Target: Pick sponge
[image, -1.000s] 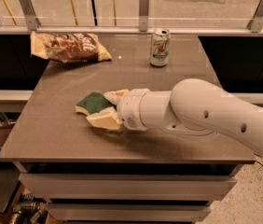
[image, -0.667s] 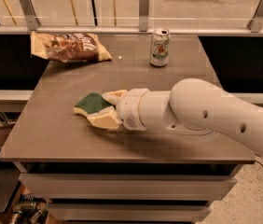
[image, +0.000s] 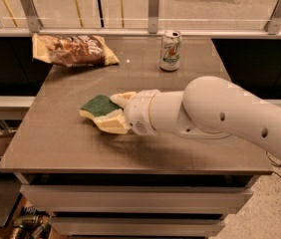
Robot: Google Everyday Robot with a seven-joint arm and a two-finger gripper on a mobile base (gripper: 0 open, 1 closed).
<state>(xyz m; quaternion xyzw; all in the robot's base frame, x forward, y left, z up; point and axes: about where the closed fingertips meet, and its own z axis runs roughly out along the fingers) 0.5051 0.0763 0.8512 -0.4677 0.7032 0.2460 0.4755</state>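
Lengthwise, sponge (image: 99, 106) juts leftward from the hand (image: 121, 112).

sponge (image: 99, 105) centre of table (image: 56, 143), in jaws | bag (image: 73, 50) back-left | can (image: 171, 50) back-right

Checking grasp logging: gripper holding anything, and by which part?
The gripper grips the sponge by its right end, fingers on its far and near edges; the green-topped left end sticks out free.

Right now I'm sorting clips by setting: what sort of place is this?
Probably an office break area, or a mock-up of one: a grey table by a glass railing, holding a soda can, snack bag and sponge, with the gripper at the sponge.
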